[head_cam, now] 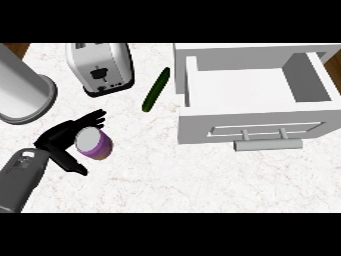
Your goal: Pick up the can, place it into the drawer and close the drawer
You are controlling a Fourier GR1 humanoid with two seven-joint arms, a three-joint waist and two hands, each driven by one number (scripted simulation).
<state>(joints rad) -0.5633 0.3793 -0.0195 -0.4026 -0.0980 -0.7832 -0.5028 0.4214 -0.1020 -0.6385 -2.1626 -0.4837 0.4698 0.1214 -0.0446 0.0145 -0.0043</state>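
Now the white stone counter (pixel 202 180) holds a big open white drawer (pixel 261 120) by its right edge and a silver toaster (pixel 99 67) near the back edge. Near the left edge, the black left hand (pixel 58 137) holds its fingers open beside the small purple can (pixel 95 145).

Black left hand (pixel 58 139) open beside a purple cylindrical can (pixel 95 144) on the white marbled counter (pixel 165 180).

The fingers (pixel 90 120) stretch out straight past the can's far side and the thumb lies along its near side. The can tilts, its pale top facing up and to the left. Well apart at the right, a white box drawer (pixel 254 85) stands pulled open, its grey bar handle (pixel 269 144) on the near face. A slim dark green cucumber (pixel 156 89) lies between the drawer and a silver two-slot toaster (pixel 99 67). A tall pale grey cylinder (pixel 14 85) stands at the far left.
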